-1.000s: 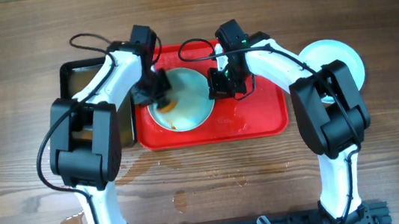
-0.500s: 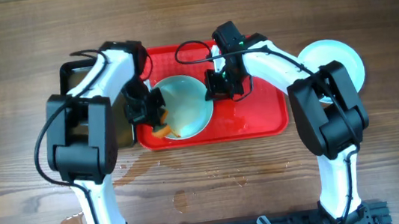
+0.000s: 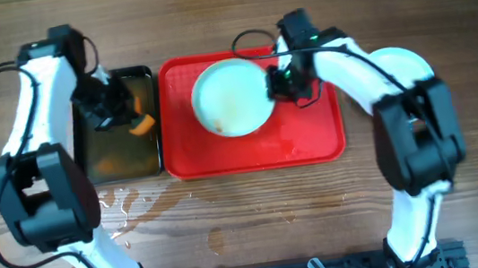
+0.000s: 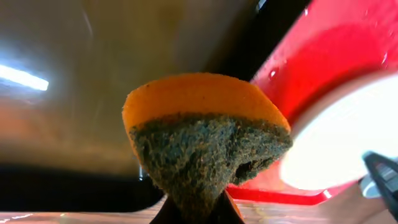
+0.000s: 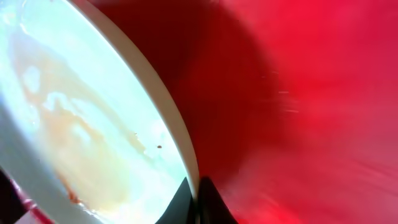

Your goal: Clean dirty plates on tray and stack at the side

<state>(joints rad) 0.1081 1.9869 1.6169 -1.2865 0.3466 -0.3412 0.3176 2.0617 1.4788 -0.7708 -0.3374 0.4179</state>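
One plate (image 3: 230,99), streaked orange-brown, lies over the left-centre of the red tray (image 3: 312,139). Its right rim is pinched in the right pincer (image 5: 198,194), closed narrow on it. Beside the tray, the left pincer (image 4: 196,213) clamps an orange sponge (image 4: 205,137), dark scrub side showing, above the black tray (image 3: 120,156) of brownish water on the wooden table (image 3: 256,204).

Overhead's bright, even and sharp apart from the blurred moving arms, with barely any shadows, but the wrist cams go soft up close: glare streak on the water (image 4: 74,124), plate (image 4: 336,143) blown out, red tray (image 5: 311,93) smeary.
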